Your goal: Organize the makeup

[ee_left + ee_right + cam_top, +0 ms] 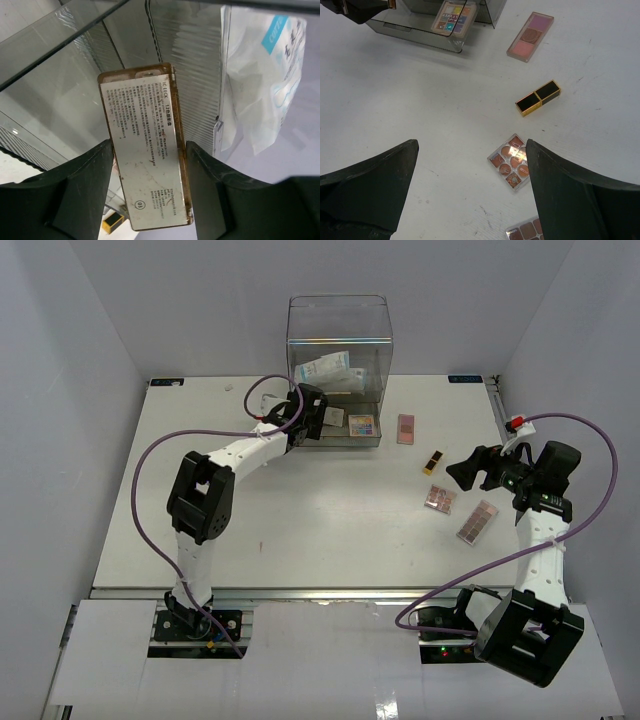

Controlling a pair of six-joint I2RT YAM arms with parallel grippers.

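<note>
1. the left gripper (316,418) is clamping the label-backed palette (142,130) across its two long edges, one finger pressing on each side, up at the clear drawer box (340,320).
2. the palette is hanging over the pulled-out drawer (340,443) with its printed back facing the wrist camera. a colourful palette (360,425) is already lying in that drawer, and a sachet (265,80) is sitting close by inside the box.
3. i am judging this palette light, stiff and flat, with slick plastic edges that could be slipping if the squeeze loosens. gripping near its middle is giving the best balance.
4. the right gripper (471,150) is hovering with its fingers wide apart and nothing between them.
5. below it on the table (395,90), a pink palette (530,36), a black-and-gold tube (538,97), a brown pan palette (511,162) and a long palette (525,231) are lying apart from one another.
6. i am reckoning the tube is small and smooth, best pinched across its flat sides. the palettes are lying low, so the fingers should be straddling the narrow width. pressed powder is brittle, so i am planning gentle set-downs.
</note>
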